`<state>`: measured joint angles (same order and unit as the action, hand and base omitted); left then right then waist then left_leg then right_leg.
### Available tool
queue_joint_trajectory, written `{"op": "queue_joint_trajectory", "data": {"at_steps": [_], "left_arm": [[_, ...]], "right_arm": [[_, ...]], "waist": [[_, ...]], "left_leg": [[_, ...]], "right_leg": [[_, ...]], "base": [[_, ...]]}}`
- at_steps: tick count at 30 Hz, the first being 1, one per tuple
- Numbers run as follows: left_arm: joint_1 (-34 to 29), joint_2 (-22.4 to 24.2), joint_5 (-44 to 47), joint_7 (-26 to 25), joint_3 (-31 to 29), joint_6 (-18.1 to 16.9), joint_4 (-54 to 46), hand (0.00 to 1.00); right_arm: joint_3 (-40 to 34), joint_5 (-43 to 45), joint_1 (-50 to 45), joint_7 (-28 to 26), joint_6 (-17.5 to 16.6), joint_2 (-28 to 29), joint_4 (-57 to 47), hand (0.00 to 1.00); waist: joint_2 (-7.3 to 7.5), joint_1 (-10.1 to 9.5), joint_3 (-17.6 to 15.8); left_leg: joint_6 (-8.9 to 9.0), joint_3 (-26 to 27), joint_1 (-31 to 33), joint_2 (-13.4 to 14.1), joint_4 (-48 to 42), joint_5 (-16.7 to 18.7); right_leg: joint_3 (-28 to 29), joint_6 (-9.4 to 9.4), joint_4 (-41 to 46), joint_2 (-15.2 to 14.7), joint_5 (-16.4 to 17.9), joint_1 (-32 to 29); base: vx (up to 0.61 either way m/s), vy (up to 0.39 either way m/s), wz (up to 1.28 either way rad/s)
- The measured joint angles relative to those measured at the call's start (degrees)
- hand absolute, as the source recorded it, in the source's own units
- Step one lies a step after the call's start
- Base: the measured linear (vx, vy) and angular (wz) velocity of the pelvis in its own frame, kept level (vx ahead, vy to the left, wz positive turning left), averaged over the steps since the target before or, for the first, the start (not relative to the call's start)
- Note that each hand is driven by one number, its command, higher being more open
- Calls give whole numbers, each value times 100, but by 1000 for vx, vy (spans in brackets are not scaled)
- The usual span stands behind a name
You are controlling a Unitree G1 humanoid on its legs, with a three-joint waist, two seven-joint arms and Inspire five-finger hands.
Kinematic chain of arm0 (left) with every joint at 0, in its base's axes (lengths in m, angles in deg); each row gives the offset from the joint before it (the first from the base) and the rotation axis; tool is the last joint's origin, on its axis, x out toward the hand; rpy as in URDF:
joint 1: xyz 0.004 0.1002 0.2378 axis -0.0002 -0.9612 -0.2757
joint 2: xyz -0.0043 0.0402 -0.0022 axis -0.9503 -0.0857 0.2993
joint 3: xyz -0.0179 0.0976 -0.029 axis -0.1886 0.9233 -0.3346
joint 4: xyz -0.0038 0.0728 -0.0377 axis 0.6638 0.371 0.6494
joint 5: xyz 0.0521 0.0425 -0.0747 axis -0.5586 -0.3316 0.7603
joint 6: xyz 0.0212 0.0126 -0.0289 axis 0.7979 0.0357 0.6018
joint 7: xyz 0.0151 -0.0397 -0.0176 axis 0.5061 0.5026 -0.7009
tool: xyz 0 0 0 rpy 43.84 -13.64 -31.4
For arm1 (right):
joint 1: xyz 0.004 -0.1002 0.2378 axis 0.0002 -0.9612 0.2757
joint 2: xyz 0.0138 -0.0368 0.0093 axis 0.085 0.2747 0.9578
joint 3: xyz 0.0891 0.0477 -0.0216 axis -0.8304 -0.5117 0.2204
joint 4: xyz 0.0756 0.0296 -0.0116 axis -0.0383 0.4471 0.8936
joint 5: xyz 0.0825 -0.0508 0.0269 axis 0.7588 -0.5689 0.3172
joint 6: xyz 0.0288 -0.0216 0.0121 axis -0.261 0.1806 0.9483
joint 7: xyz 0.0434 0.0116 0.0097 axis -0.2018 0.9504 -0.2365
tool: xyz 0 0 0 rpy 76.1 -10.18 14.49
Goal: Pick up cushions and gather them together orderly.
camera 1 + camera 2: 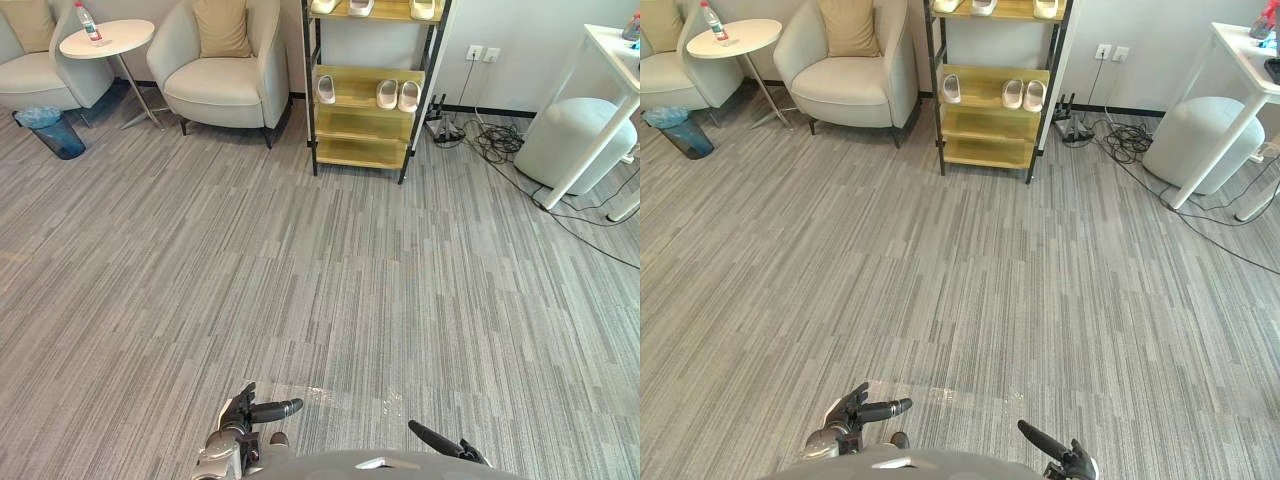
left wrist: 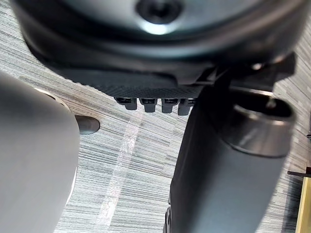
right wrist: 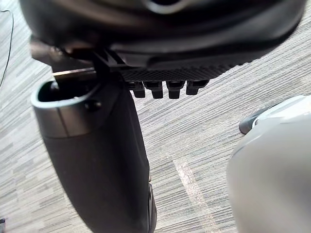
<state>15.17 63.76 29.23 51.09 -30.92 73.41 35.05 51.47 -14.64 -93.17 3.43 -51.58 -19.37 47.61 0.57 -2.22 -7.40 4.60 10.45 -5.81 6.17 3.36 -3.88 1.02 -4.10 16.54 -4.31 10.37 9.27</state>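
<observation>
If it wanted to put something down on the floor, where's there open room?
The wide carpet from the armchair and shoe rack down to the left hand and right hand is bare. Crowded: cables on the floor right of the rack, by the white pouf, and the bin beside the round table.

Left hand (image 1: pixel 246 413) and right hand (image 1: pixel 441 441) held low in front, empty, fingers (image 2: pixel 147 103) relaxed, thumbs standing out
</observation>
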Motion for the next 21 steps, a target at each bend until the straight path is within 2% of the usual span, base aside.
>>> {"op": "queue_joint_trajectory", "data": {"at_steps": [2,3,4,5,6,7,8,9,10,11,12,13,14,16,18,21], "left_arm": [[8,99,5,5,-70,3,-31,100],[6,109,6,10,-83,5,-105,100],[0,93,7,21,-87,1,-142,100],[-4,72,6,42,-244,-1,-215,100],[-23,76,11,17,-333,4,-219,100],[-34,112,10,-19,-466,7,-221,100],[-35,117,3,-16,-487,5,-221,100],[-37,118,3,-9,-521,4,-221,100],[-46,108,-23,-8,-552,12,-237,100],[-56,76,-122,-11,-703,13,-262,100],[-56,126,-123,-59,-741,11,-234,100],[-91,202,-124,-63,-742,11,-222,100],[-120,313,-148,-42,-737,11,-221,100],[-148,377,-163,-18,-735,11,-217,100],[-155,373,-164,4,-734,11,-216,100],[-163,328,-162,32,-725,12,-214,100]], "right_arm": [[5,-4,-25,0,21,-38,-51,100],[4,-11,-67,2,39,-32,-165,100],[3,-29,-96,5,52,6,-230,100],[-1,-46,-206,1,56,122,-365,100],[-20,19,-270,0,50,173,-456,100],[-4,26,-298,-3,31,188,-559,100],[39,14,-296,-1,17,169,-618,100],[57,9,-297,0,0,163,-618,100],[66,-43,-308,10,5,184,-617,100],[65,-101,-397,4,13,251,-607,100],[63,-99,-411,0,30,246,-601,100],[42,-98,-423,-1,34,244,-611,100],[87,-102,-400,-11,42,136,-611,100],[88,-100,-400,-32,48,84,-610,100],[88,-97,-401,-29,54,93,-601,100],[83,-97,-398,-27,53,115,-524,100]], "waist": [[-101,0,-115],[-71,-20,-210],[-5,-27,-253],[58,-23,-342],[64,-10,-337],[70,-13,-336],[59,-12,-335],[61,-15,-335],[110,-21,-309],[303,-43,-218],[298,-45,-163],[190,-44,-92],[15,-46,-46],[-83,-44,-10],[-83,-44,0],[-34,-44,48]], "left_leg": [[-69,0,-113,-8,-77,204],[-25,24,-195,-76,-201,380],[-57,28,-244,-153,-272,447],[-157,7,-406,-232,-354,599],[-156,5,-461,-254,-385,658],[-194,1,-482,-230,-480,748],[-187,-26,-477,-176,-541,797],[-182,-87,-476,-138,-553,819],[-145,-164,-453,-155,-559,841],[-105,-250,-409,-279,-559,856],[-70,-285,-409,-253,-559,866],[-2,-282,-401,-177,-563,859],[149,-272,-407,-61,-536,842],[207,-273,-452,43,-510,857],[270,-297,-546,173,-457,898],[296,-321,-548,203,-457,916]], "right_leg": [[116,-2,939,0,1,-398],[158,-3,1788,-83,0,-746],[191,-47,2198,-171,-28,-877],[255,-150,3037,-322,-187,-1145],[266,-54,3370,-387,-235,-1285],[208,-18,3404,-385,262,-1406],[101,-4,3076,-372,562,-1512],[52,-5,2589,-359,602,-1514],[60,-24,1875,-358,469,-1443],[59,-130,1132,-472,183,-1397],[0,-117,982,-457,281,-1301],[-78,-112,845,-385,280,-1279],[-90,-93,782,-242,280,-1257],[-110,-69,693,-123,265,-1184],[-166,-9,449,9,206,-996],[-212,-40,200,34,106,-848]], "base": [[-54,50,-29],[-43,75,-26],[-31,63,-19],[-11,21,-6],[15,13,-5],[-3,21,5],[0,18,16],[-3,-22,32],[27,-69,43],[96,-155,38],[116,-148,27],[204,-204,5],[157,-140,-2],[123,-132,-6],[77,-73,-2],[48,-4,5]]}}
